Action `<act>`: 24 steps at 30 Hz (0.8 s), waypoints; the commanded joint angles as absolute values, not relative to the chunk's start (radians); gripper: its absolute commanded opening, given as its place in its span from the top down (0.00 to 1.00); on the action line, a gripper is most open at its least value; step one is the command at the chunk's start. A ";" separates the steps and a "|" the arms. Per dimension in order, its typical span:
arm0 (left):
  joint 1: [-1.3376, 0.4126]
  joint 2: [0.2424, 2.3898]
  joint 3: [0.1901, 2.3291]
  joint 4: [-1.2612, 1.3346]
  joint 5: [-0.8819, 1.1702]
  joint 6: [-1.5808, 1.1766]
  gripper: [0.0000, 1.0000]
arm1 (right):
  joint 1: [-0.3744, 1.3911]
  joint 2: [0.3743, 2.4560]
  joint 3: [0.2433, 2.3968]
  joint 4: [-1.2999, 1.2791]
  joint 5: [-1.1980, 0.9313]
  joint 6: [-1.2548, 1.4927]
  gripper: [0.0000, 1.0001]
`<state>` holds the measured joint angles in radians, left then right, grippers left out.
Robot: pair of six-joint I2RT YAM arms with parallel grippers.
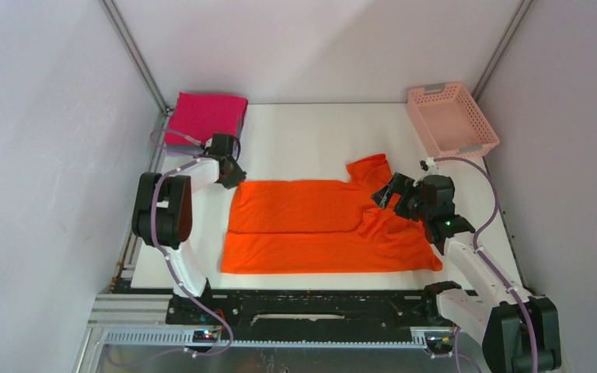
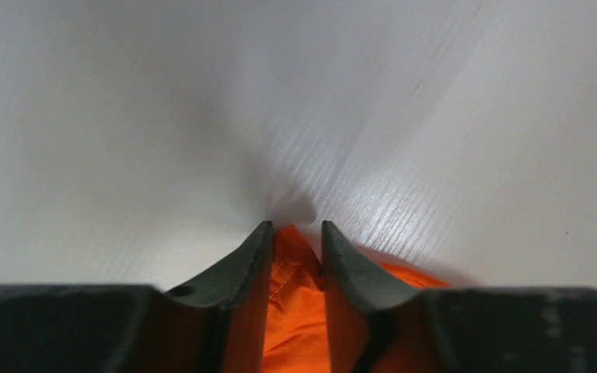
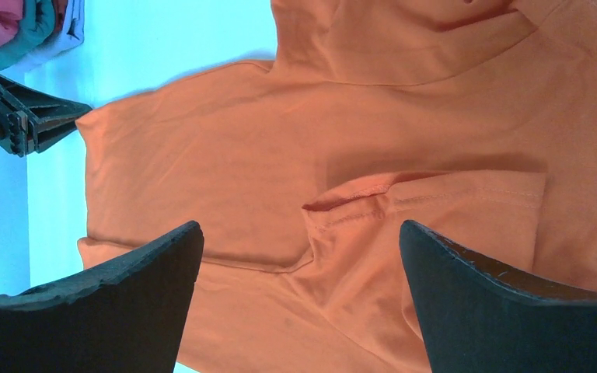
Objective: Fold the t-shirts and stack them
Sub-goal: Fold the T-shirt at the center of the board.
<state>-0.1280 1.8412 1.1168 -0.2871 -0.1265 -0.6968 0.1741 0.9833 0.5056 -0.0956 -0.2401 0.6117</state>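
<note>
On the white table (image 1: 303, 132), the orange t-shirt (image 1: 319, 225) lies spread flat in the middle, its near side doubled over toward the far side and one sleeve sticking out toward the far right. From above, the left gripper (image 1: 233, 172) sits at the shirt's far-left corner, but whether it grips is hidden there. Its own wrist camera settles that: the two dark fingers (image 2: 249, 264) stand close together with a ridge of orange cloth not yet pinched between them, low over the table. The right gripper (image 3: 299, 225) hangs over the shirt's right side with its jaws spread wide, holding nothing (its camera shows a folded sleeve hem between them, below). The stack of folded shirts (image 1: 204, 116) in the far-left corner looks plain magenta from above, while the right wrist view catches pink, teal and pale edges. A pink basket (image 1: 417, 118) stands in the far-right corner.
</note>
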 commanded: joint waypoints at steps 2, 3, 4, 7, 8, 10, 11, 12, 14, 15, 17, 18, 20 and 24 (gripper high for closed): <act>-0.145 1.862 1.191 -0.367 -0.151 -0.683 0.80 | 0.170 0.956 0.537 -0.090 -0.226 0.581 0.00; -0.146 1.865 1.202 -0.378 -0.158 -0.682 0.87 | 0.169 0.956 0.538 -0.092 -0.220 0.577 0.01; -0.148 1.867 1.215 -0.391 -0.168 -0.679 0.94 | 0.170 0.957 0.537 -0.091 -0.209 0.571 0.00; -0.154 1.861 1.246 -0.434 -0.213 -0.669 1.00 | 0.170 0.972 0.545 -0.092 -0.163 0.547 0.00; -0.156 1.856 1.252 -0.446 -0.225 -0.666 1.00 | 0.171 0.985 0.560 -0.107 -0.141 0.535 0.00; -0.161 1.848 1.260 -0.463 -0.238 -0.659 1.00 | 0.172 1.042 0.604 -0.128 -0.099 0.513 0.01; -0.166 1.844 1.263 -0.473 -0.247 -0.658 1.00 | 0.174 1.073 0.632 -0.138 -0.082 0.506 0.01; -0.172 1.839 1.264 -0.480 -0.259 -0.658 1.00 | 0.177 1.111 0.661 -0.141 -0.065 0.496 0.01; -0.182 1.832 1.265 -0.488 -0.266 -0.660 1.00 | 0.189 1.196 0.730 -0.145 -0.026 0.481 0.02; -0.187 1.832 1.267 -0.488 -0.262 -0.658 1.00 | 0.198 1.245 0.785 -0.142 -0.006 0.466 0.03; -0.197 1.834 1.275 -0.495 -0.260 -0.657 1.00 | 0.213 1.361 0.892 -0.168 0.036 0.451 0.04; -0.202 1.835 1.279 -0.500 -0.264 -0.658 1.00 | 0.221 1.423 0.955 -0.187 0.056 0.447 0.06; -0.207 1.831 1.282 -0.506 -0.265 -0.658 1.00 | 0.235 1.546 1.071 -0.226 0.094 0.446 0.11; -0.208 1.810 1.270 -0.514 -0.280 -0.659 1.00 | 0.259 1.766 1.290 -0.319 0.138 0.462 0.21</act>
<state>-0.2031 1.8645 1.2205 -0.4931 -0.2390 -0.6739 0.2337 1.6047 1.1110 -0.2165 0.0437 0.4732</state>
